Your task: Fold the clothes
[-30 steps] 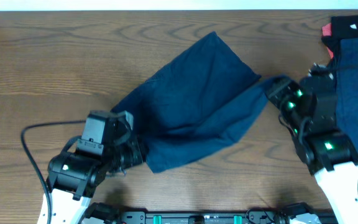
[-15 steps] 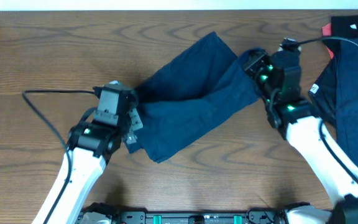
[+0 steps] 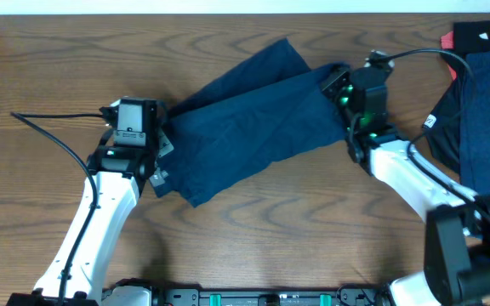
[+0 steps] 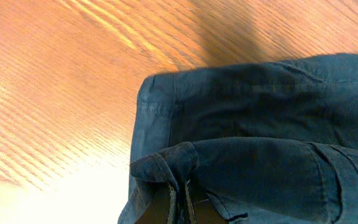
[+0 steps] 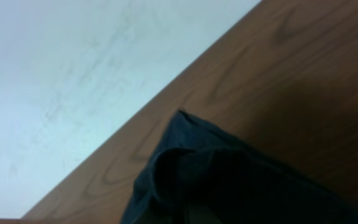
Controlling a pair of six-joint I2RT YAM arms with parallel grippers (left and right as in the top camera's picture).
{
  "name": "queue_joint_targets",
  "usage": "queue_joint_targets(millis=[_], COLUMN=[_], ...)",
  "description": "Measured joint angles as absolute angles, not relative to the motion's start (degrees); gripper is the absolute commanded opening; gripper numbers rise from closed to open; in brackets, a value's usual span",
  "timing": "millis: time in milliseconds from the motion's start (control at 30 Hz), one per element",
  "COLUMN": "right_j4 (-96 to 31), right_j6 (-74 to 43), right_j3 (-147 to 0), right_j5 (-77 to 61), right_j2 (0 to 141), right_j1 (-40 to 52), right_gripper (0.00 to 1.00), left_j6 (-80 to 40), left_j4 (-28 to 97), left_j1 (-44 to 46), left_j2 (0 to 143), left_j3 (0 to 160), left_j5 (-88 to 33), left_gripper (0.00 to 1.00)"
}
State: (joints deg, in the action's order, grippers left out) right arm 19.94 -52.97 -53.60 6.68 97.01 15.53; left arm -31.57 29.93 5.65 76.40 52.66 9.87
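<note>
**Both grippers pinched on one navy garment**

The left gripper (image 3: 163,146) is clamped together on a bunched fold of the navy garment (image 3: 245,127) at the garment's 9 o'clock end. The left wrist view shows a hemmed corner of it lying on the wood. The right gripper (image 3: 337,85) is closed on the same garment at its 2 o'clock end, with cloth puckered at its tips. The garment stretches between them across the middle of the table (image 3: 58,68). At the table's 3 o'clock edge lies more navy cloth (image 3: 487,110) with a white label (image 3: 430,121). A black piece (image 3: 483,38) and a red piece (image 3: 446,41) sit at 2 o'clock.
</note>
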Motion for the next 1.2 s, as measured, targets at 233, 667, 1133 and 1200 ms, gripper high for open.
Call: queue_joint_targets(millis=[233,667,1133,1200], right_j4=[27.16,32.05,13.54,11.11], right_j6=[-51.94,-35.57,-30.33,-30.3], right_j3=[-53.63,-53.63,-53.84,-53.84], right_j5=[7.6,10.15,5.34,3.7], right_j2=[104.05,108.68,95.68,95.66], right_j1=[17.23,18.26,18.31,18.31], right_gripper=[0.01,0.8,0.96,0.96], left_j6=[-31.68,-27.68,-22.26,-21.54], left_j4=[27.86,24.84,36.56,34.98], left_j1=[4.16,3.84,3.84,3.84], left_j2=[79.42,85.8,83.07,85.91], left_j3=[52.66,52.75,53.6,53.6], left_j5=[10.7,10.48,-4.4,-5.26], left_gripper=[0.06,0.98,0.98,0.98])
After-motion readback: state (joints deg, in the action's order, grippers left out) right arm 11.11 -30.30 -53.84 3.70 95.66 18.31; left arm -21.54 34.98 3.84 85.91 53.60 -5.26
